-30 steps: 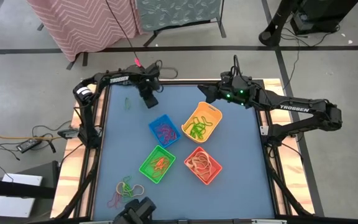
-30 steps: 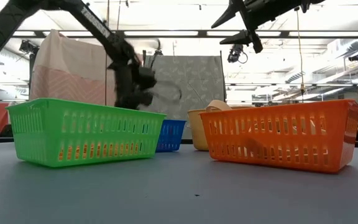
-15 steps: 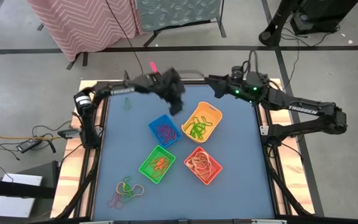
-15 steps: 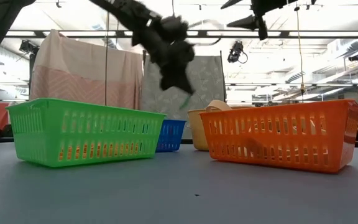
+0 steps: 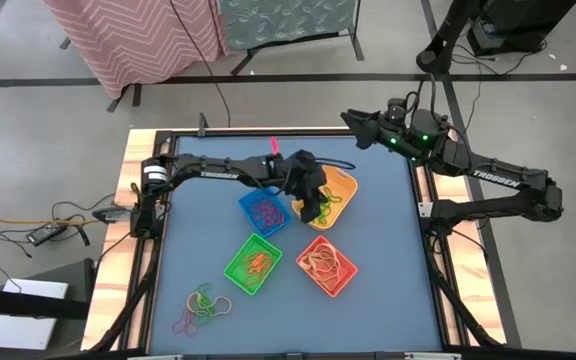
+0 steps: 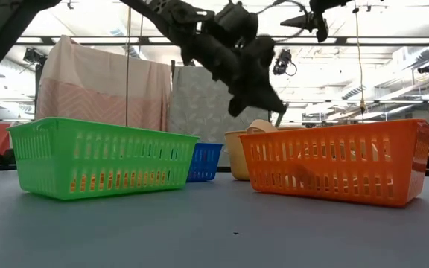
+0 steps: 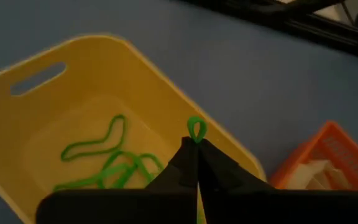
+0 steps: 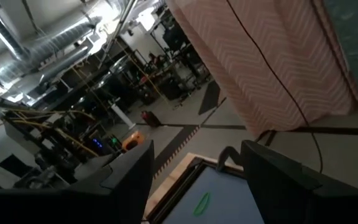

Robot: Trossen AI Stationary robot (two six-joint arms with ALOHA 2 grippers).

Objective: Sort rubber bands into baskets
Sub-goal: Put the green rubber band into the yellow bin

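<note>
Four baskets (image 5: 256,263) are counted on the table (image 5: 388,300); one green rubber band (image 7: 195,130) is pinched in the clenched left claw (image 7: 193,148); the right claw (image 8: 194,165) is spread.

arms: two, dark, slim jointed links
lettering: white TROSSEN on each forearm
lights: small green glow on the right arm's wrist
left tool (image 7: 196,163): two black fingers with tapered tips
right tool (image 5: 348,118): black, pointed fingers
cables: thin black loops at the wrists
</note>
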